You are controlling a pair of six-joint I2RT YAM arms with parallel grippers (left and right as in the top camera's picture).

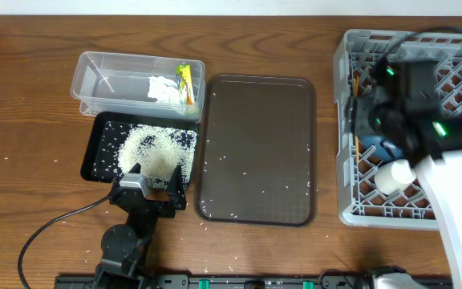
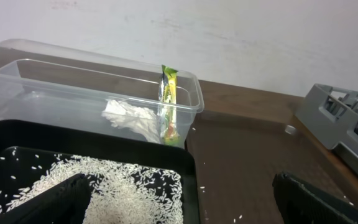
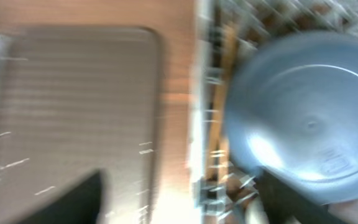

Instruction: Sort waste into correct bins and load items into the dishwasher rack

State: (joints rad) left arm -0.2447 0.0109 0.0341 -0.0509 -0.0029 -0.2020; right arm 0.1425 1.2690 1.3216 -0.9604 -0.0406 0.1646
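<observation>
Soft, even indoor light throughout. The overhead view is sharp, with faint shadows on the brown wooden tabletop (image 1: pixel 22 120). The left wrist view is clear. Heavy motion blur in the right wrist view smears the round blue plate (image 3: pixel 303 118) and grey plastic lattice rack (image 3: pixel 207 93).

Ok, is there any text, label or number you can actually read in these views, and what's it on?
No text can be read in any view.
On the snack wrapper in the clear tub: coloured printing, too small to read.
On the blue plate in the dishwasher rack: a faint moulded mark, too blurred to read.
</observation>
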